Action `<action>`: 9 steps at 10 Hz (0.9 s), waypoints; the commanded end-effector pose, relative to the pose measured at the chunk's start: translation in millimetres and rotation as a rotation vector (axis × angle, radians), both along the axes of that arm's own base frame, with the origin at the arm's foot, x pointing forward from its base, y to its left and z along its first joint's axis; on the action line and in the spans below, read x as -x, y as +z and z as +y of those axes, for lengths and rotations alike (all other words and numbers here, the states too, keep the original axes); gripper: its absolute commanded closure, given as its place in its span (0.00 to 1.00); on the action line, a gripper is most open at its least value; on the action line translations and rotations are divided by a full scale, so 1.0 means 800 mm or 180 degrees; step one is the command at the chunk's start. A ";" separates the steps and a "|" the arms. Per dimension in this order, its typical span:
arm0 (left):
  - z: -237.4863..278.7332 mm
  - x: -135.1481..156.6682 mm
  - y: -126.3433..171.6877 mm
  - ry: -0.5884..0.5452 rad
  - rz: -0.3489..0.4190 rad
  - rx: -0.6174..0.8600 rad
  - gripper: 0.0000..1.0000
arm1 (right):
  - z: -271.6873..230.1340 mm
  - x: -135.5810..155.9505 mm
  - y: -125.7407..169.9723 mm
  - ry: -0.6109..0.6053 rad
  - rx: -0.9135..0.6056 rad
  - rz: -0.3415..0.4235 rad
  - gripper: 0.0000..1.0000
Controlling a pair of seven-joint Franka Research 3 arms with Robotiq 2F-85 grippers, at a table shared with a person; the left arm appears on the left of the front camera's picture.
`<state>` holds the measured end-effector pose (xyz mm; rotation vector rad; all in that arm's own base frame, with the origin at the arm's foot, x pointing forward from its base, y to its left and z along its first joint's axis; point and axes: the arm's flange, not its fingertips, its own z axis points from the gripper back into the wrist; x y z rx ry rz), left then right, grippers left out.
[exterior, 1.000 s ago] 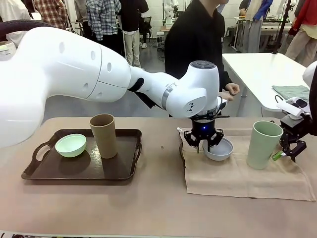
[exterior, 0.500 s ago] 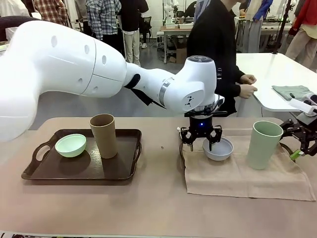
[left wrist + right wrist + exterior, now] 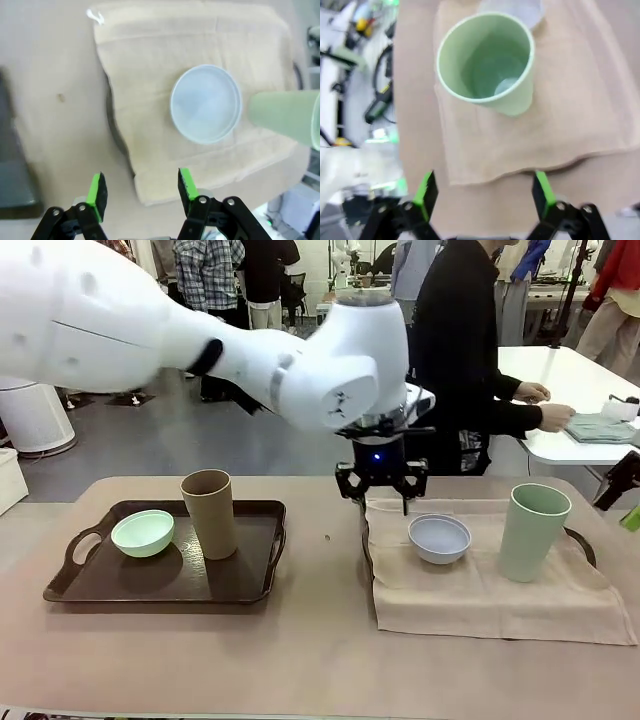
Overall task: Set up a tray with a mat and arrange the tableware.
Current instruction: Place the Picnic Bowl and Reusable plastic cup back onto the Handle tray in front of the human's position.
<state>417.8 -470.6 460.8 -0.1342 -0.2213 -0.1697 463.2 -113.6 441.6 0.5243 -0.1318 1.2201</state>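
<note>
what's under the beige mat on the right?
A dark tray: just its rim and a handle peek out past the mat edges. The rest is covered by the mat, which carries the pale bowl and green cup.

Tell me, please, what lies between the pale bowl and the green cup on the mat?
Just bare mat separates the pale bowl from the green cup, as the front view shows.

Bright, even indoor light from overhead. Soft, short shadows lie beside the tan cup (image 3: pixel 209 512) on the tray (image 3: pixel 240 580). The left arm (image 3: pixel 150 330) smears with motion. Both wrist views are soft, and the pale green cup (image 3: pixel 487 62) is blurred.
</note>
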 end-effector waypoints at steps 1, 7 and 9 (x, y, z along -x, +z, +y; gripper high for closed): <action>0.069 0.035 0.035 -0.0276 -0.0187 -0.0051 0.26 | 0.019 0.004 0.058 -0.0443 0.0357 0.0503 0.03; 0.187 0.076 0.167 -0.0134 -0.0520 -0.0592 0.26 | 0.093 0.066 0.223 -0.1829 0.1824 0.0385 0.03; 0.166 0.062 0.141 -0.0169 -0.0495 -0.0383 0.26 | 0.058 0.058 0.223 -0.1548 0.1410 0.0381 0.03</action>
